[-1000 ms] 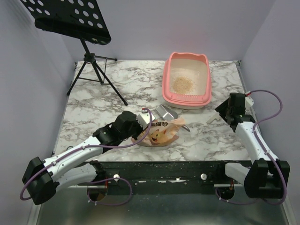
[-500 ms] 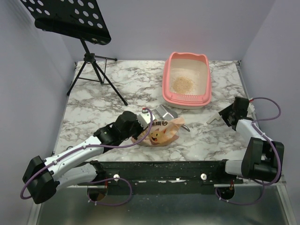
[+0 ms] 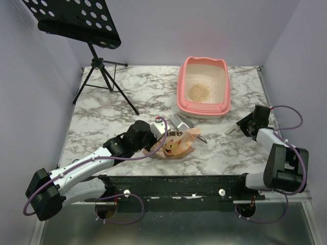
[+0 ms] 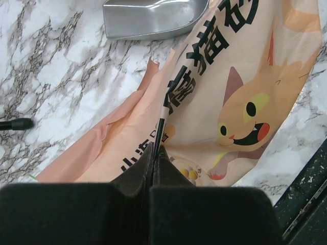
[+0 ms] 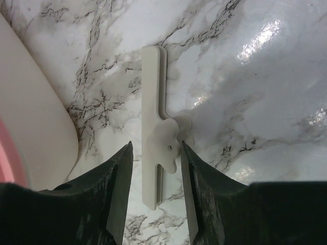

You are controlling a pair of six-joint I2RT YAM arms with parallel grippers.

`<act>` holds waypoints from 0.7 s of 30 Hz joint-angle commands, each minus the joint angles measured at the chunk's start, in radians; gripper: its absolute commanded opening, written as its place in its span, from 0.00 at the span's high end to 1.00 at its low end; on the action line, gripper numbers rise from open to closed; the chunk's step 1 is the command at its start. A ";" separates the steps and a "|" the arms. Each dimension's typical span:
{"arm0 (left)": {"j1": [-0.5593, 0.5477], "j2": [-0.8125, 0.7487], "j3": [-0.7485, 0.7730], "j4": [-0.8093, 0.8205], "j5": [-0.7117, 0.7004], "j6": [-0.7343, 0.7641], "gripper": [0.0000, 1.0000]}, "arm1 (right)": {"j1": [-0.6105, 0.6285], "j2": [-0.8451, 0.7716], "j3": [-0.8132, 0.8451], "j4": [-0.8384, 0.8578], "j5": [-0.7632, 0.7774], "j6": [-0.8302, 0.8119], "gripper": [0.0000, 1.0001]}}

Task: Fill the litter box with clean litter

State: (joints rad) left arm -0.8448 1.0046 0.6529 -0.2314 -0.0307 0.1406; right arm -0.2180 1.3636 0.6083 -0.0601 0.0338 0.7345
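The pink litter box [image 3: 204, 109] stands at the back right of the marble table, with a small pile of tan clean litter [image 3: 198, 91] inside. Its pale wall shows at the left of the right wrist view [image 5: 30, 127]. The orange-tan printed bag [image 3: 174, 145] lies at the front centre, a grey metal scoop [image 3: 181, 122] behind it. My left gripper [image 3: 153, 142] is shut on the bag's folded edge [image 4: 230, 92], jaws [image 4: 155, 149] pinched together. My right gripper [image 3: 241, 126] is open just right of the box. Its fingers [image 5: 156, 148] straddle a white plastic clip [image 5: 152, 102] lying on the table.
A black music stand [image 3: 76, 20] on a tripod [image 3: 104, 76] stands at the back left; one tripod foot [image 4: 15, 124] shows in the left wrist view. The scoop [image 4: 153, 18] lies just beyond the bag. A black rail [image 3: 204, 184] runs along the near edge.
My right arm has folded down and back, lowering the gripper to the table beside the white clip. The left arm and the bag have not moved.
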 commanded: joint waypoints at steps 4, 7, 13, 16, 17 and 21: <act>0.004 0.009 0.030 0.018 -0.051 -0.001 1.00 | -0.007 0.046 -0.004 0.000 -0.026 -0.006 0.51; 0.004 0.011 0.031 0.017 -0.051 -0.001 1.00 | -0.007 0.055 0.001 -0.003 -0.026 -0.001 0.52; 0.004 0.012 0.031 0.015 -0.051 -0.003 1.00 | -0.007 0.078 0.015 0.000 -0.026 0.000 0.66; 0.004 0.012 0.031 0.015 -0.051 -0.003 1.00 | -0.007 0.089 0.018 -0.003 -0.026 0.002 0.79; 0.004 0.012 0.031 0.015 -0.051 -0.003 1.00 | -0.007 0.095 0.021 -0.003 -0.053 0.003 0.86; 0.004 0.006 0.030 0.017 -0.057 -0.003 1.00 | -0.009 0.103 0.028 -0.009 -0.049 0.008 1.00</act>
State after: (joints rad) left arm -0.8448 1.0103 0.6563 -0.2321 -0.0345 0.1406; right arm -0.2176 1.4288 0.6376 -0.0330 -0.0235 0.7498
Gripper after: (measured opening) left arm 0.009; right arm 0.028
